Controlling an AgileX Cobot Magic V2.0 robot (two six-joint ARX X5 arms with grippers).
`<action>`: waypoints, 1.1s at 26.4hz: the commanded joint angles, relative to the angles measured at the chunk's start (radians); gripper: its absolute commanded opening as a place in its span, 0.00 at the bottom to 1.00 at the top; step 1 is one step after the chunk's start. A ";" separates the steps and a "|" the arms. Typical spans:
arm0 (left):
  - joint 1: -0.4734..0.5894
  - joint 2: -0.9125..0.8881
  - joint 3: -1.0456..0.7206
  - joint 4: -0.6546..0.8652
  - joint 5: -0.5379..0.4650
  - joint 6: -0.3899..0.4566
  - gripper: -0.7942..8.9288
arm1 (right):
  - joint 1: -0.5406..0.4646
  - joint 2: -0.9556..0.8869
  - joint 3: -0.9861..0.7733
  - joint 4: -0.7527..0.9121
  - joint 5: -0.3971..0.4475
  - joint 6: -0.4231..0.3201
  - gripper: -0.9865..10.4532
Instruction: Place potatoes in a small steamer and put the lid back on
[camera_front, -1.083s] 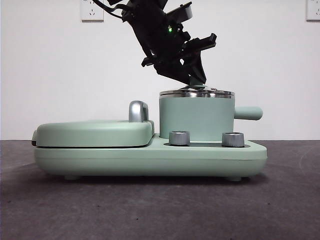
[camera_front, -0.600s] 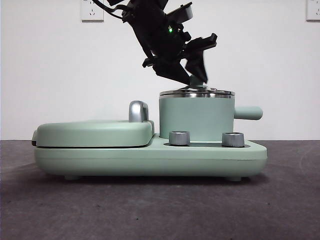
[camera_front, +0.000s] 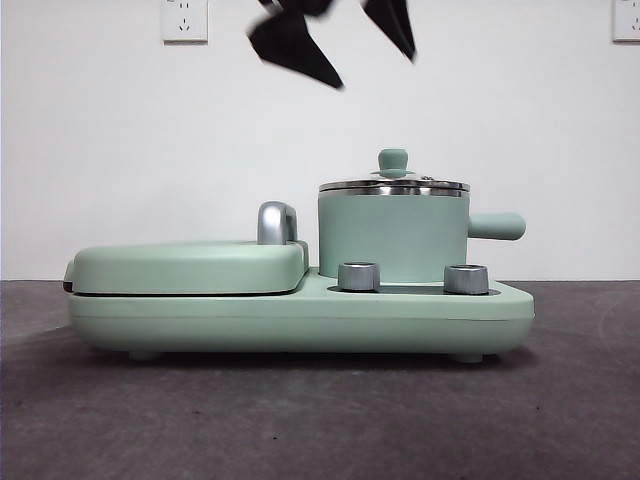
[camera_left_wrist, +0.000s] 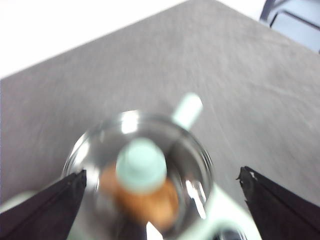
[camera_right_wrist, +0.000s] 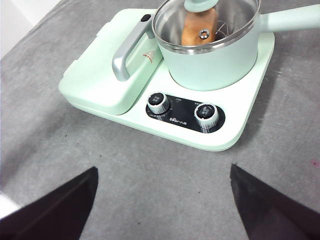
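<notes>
The left gripper (camera_front: 350, 45) is held well above the lid (camera_front: 393, 185), with its jaws spread wide and nothing between them; in the left wrist view the two jaws stand far apart on either side of the pot. This height and spread are consistent with a completed release, so that the knob (camera_front: 393, 160) is cleared without being dragged. The right gripper (camera_right_wrist: 165, 200) is parked apart from the appliance, its jaws likewise spread and empty, so that the work area is left unobstructed.

The lid is seated level on the steel rim of the small steamer (camera_front: 392, 238), which stands on the mint-green base (camera_front: 300, 315) beside the flat griddle cover (camera_front: 185, 265). Through the glass of the lid, the potato (camera_right_wrist: 199, 25) is seen lying inside the steamer. Both parts of the task are judged to be complete.

Compared with the frame half a second earlier, the left gripper has been raised from the knob, around which its jaws were then placed, to the top edge of the front view. The lid and steamer are unchanged in position.
</notes>
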 joint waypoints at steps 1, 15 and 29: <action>-0.011 -0.066 0.031 -0.160 0.002 -0.009 0.59 | 0.006 0.003 0.010 0.006 -0.037 0.007 0.45; -0.097 -0.424 -0.053 -0.586 0.006 -0.017 0.59 | 0.006 0.003 0.010 0.008 -0.127 0.015 0.45; -0.123 -1.035 -0.655 -0.402 0.000 -0.120 0.49 | 0.006 0.003 0.010 0.015 -0.126 0.021 0.43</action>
